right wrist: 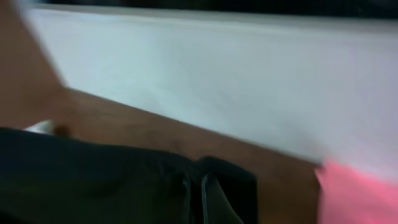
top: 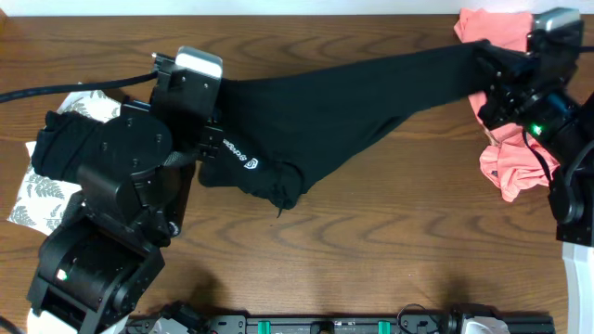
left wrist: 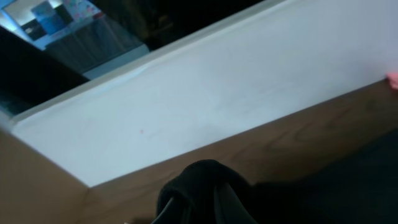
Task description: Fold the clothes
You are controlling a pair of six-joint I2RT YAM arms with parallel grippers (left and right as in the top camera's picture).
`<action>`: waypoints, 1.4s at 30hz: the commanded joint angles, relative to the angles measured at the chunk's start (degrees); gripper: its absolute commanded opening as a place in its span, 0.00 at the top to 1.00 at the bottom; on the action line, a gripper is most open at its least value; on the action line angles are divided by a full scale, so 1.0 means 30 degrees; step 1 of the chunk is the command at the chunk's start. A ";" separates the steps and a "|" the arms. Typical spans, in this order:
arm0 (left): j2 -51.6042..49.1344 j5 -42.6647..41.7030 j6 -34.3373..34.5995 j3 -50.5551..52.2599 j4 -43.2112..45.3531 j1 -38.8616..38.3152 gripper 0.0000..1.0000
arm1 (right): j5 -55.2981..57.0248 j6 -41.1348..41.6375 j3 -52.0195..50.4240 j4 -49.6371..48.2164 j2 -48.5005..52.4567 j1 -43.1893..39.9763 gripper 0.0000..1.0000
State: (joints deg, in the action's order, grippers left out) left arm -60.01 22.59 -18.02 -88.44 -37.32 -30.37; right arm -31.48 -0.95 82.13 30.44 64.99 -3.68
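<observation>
The black shirt [top: 353, 102] hangs stretched across the back of the table between my two grippers, and a lower fold with a white logo [top: 249, 160] sags toward the wood. My left gripper [top: 219, 113] is shut on the shirt's left end. In the left wrist view, black cloth [left wrist: 205, 177] bunches over that gripper [left wrist: 202, 202]. My right gripper [top: 484, 72] is shut on the shirt's right end. The right wrist view shows this gripper [right wrist: 199, 196] pressed together on dark fabric [right wrist: 93, 180]. Both sets of fingertips are mostly buried in cloth.
A salmon-pink garment [top: 509, 165] lies heaped at the right edge under my right arm, reaching the back corner [top: 487, 26]. At the left, a black garment [top: 58, 148] sits on a white leaf-print one [top: 37, 195], partly under my left arm. A white wall [left wrist: 236, 81] borders the table's back.
</observation>
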 commanded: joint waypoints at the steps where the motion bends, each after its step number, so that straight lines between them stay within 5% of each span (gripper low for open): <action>1: -0.0058 -0.0386 -0.0087 -0.0335 0.0138 0.0102 0.89 | -0.0138 0.2215 0.0481 -0.0940 0.0051 -0.0270 0.99; 5: -0.0204 -0.0372 -0.0102 -0.0335 -0.0554 0.0102 0.89 | -0.1049 0.0299 0.0481 -0.2608 0.0066 -0.0291 0.99; 8: -0.0197 -0.0357 -0.0102 -0.0335 -0.1064 0.0102 0.89 | 0.1996 0.3024 0.0481 -0.3257 0.0095 -0.0328 0.99; 12: -0.0197 -0.0284 -0.0109 -0.0335 -0.1435 0.0102 0.89 | -0.2222 -0.0998 0.0481 -0.2907 0.0095 -0.0408 0.99; 21: -0.0204 0.0714 -0.0612 -0.0335 -0.1530 0.0102 0.89 | 0.2681 0.0736 0.0481 0.5326 0.0539 -0.0430 0.99; 26: -0.0379 0.0707 -0.0597 -0.0335 -0.1756 0.0102 0.89 | 0.8240 0.5486 0.0481 0.9005 0.1173 -0.0430 0.98; 29: -0.0605 0.0707 -0.0597 -0.0335 -0.1923 0.0102 0.89 | 0.9129 0.6018 0.0481 1.0462 0.1596 -0.0430 0.97; 33: -0.1056 0.0707 -0.0597 -0.0335 -0.1902 0.0102 0.89 | 0.6433 0.2994 0.0481 1.1103 0.2178 -0.0372 0.90; 35: -0.1341 0.0707 -0.0597 -0.0335 -0.1902 0.0102 0.89 | 0.5880 0.2849 0.0474 1.1584 0.2433 -0.0372 0.99; 42: -0.2004 0.0707 -0.0597 -0.0335 -0.1792 0.0102 0.90 | 0.1013 -0.1690 0.0481 1.1708 0.2878 -0.0379 0.96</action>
State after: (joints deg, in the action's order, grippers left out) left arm -65.91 22.94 -19.38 -88.44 -43.29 -30.41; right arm -22.24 0.51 82.81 65.73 73.41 -4.54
